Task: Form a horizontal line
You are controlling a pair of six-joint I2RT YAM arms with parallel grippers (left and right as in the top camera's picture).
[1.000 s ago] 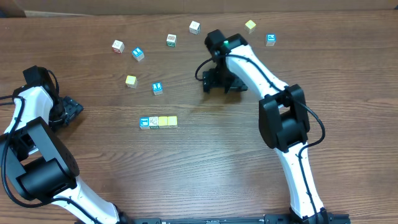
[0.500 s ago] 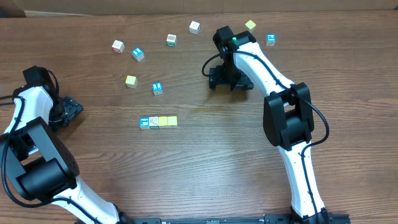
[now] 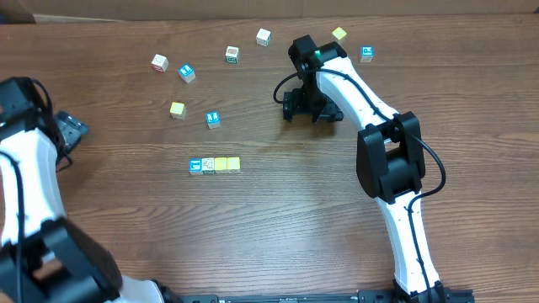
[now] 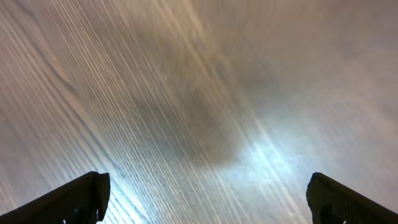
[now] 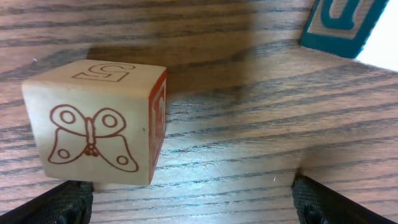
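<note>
Your right gripper, jaws spread and empty, sits upper centre of the overhead frame. The horizontal line lies below and left of it, running left to right. It is nearer this arm than the left gripper, which is also spread and empty at the left edge. A butterfly cube sits at the left of the right wrist view, probably a loose one. A blue cube is cut off at upper right.

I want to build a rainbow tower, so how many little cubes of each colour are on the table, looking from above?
Blue cubes: 4
White cubes: 4
Yellow cubes: 4
Total: 12 cubes
</note>
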